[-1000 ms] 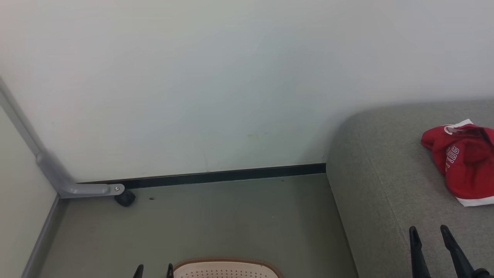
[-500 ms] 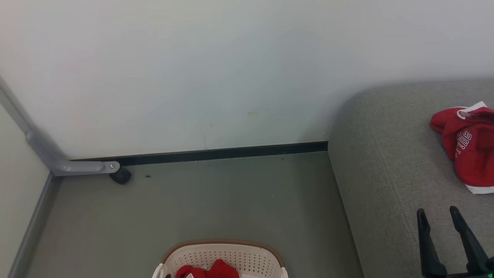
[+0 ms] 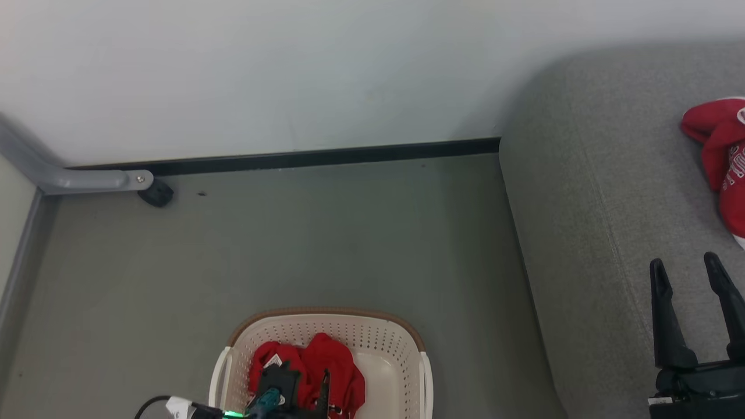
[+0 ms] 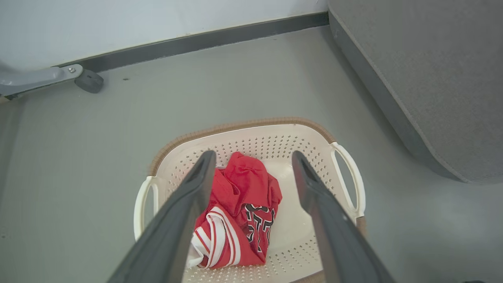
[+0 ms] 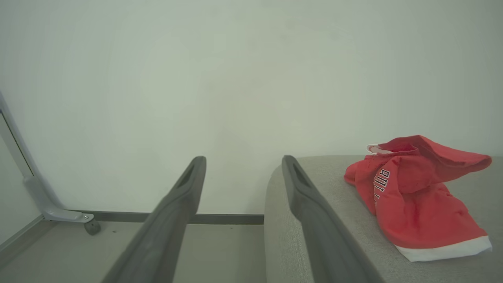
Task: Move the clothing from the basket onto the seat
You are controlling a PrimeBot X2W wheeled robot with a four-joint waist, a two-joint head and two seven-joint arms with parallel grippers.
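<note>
The cream basket (image 3: 326, 314) with its brown rim (image 4: 243, 124) stands on the floor. A crumpled red garment with white trim and lettering (image 4: 239, 212) lies inside it (image 3: 337, 364). My left gripper (image 4: 252, 155) hangs open above the basket, fingers pointing down at that garment and apart from it. At the right is the grey seat (image 3: 593, 203), with a second red garment (image 3: 722, 151) lying on it (image 5: 412, 196). My right gripper (image 3: 684, 262) is open over the seat's near part (image 5: 353, 243), empty, short of that garment (image 5: 243, 160).
A grey metal leg with a black castor (image 3: 156, 194) sits at the far left by the wall. A black skirting strip (image 3: 326, 156) runs along the wall's foot. Grey floor (image 3: 349, 233) lies between basket, wall and seat.
The head camera has tilted down, bringing the basket and its garment into view. My left gripper has moved from beside the basket to over it. The right gripper keeps its place over the seat.
</note>
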